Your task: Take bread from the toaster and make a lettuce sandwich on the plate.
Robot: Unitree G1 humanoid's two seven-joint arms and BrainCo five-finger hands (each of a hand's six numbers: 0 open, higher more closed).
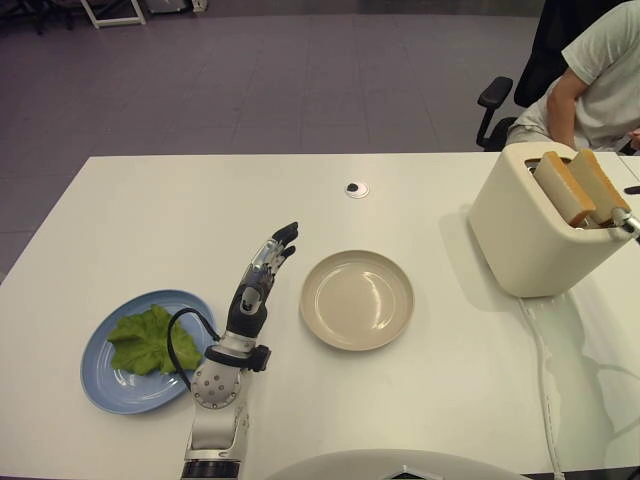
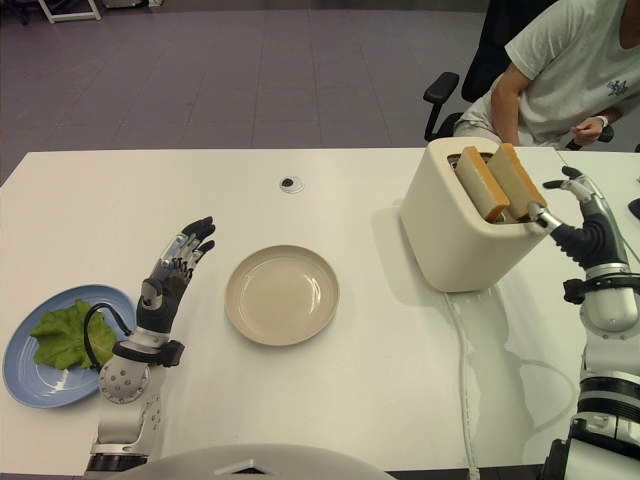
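White table: left hand spread open, empty, between lettuce and plate; right hand beside toaster bread, grip impossible to tell

toaster cream | bread tan | lettuce green | side plate blue | centre plate beige

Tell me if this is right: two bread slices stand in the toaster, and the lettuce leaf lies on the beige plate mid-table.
Not quite. The lettuce leaf lies on the blue plate beside the left hand, as the left eye view shows; the beige plate is bare. The two bread slices do stand in the toaster.
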